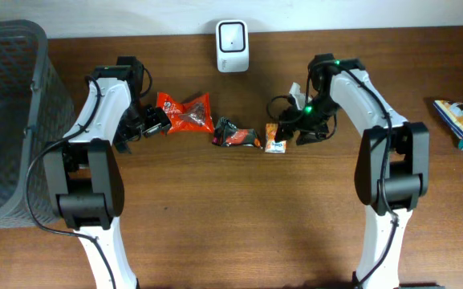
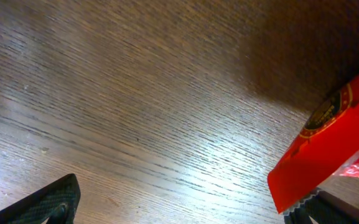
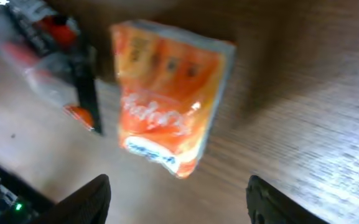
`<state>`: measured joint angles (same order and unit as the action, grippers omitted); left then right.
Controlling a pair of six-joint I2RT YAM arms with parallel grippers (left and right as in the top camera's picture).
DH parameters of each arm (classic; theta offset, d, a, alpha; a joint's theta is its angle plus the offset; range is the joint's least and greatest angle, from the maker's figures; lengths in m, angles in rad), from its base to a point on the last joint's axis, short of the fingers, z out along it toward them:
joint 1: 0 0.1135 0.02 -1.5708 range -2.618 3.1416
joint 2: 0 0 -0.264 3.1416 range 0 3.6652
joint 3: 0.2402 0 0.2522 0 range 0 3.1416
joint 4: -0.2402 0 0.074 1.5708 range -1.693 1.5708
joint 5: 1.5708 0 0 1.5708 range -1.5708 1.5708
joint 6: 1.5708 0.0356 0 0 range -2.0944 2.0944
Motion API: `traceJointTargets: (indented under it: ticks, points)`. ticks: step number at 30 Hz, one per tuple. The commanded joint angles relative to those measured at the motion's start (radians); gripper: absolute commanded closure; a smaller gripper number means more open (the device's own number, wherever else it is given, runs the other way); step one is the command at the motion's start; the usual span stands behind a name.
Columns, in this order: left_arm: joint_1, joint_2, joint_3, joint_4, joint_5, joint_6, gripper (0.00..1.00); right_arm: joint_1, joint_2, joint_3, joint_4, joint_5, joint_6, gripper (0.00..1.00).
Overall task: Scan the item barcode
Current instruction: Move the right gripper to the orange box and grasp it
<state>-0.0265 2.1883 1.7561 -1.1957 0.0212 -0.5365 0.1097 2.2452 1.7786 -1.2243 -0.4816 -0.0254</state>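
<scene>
Overhead view: at the far left stands a grey mesh basket (image 1: pixel 6 120). Next to it the left gripper (image 1: pixel 154 120) is low over the wooden table (image 1: pixel 231 225), and a red snack packet (image 1: pixel 187 112) lies directly in front of its fingertips. In the left wrist view its two fingers are spread as wide as they go and hold nothing. One corner of the red packet is just beside the right-hand finger (image 2: pixel 347 211).

Further right, between the two grippers, lies a dark snack packet (image 1: pixel 235 137). A white barcode scanner (image 1: pixel 233 46) stands at the far edge of the table, well beyond both tools.

The orange packet (image 1: pixel 275 141) lies just in front of the right gripper (image 1: pixel 297 134). In the right wrist view the fingers of this gripper are apart and grip nothing. The orange packet, a little blurred, is just ahead of the fingertips, not between them.

Well to the right of this gripper, at the table edge, are some colourful packets (image 1: pixel 462 116).
</scene>
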Motion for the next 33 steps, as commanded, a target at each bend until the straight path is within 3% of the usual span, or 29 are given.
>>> traceJointTargets:
  ticks: [1, 10, 18, 26, 33]
  points:
    - [0.003, 0.005, -0.005, -0.001, -0.010, -0.009, 0.01, -0.014, -0.005, -0.022, 0.038, 0.019, 0.015, 0.36]
    - [0.003, 0.005, -0.005, -0.001, -0.010, -0.009, 0.01, -0.012, 0.006, -0.029, 0.109, 0.019, 0.040, 0.49]
    - [0.003, 0.005, -0.005, -0.001, -0.010, -0.009, 0.01, -0.012, 0.007, -0.143, 0.233, 0.019, 0.113, 0.53]
    - [0.003, 0.005, -0.005, -0.001, -0.010, -0.009, 0.01, -0.012, 0.007, -0.180, 0.264, -0.038, 0.113, 0.96]
    - [0.003, 0.005, -0.005, -0.001, -0.011, -0.009, 0.01, -0.035, -0.002, -0.154, 0.251, -0.239, 0.108, 0.96]
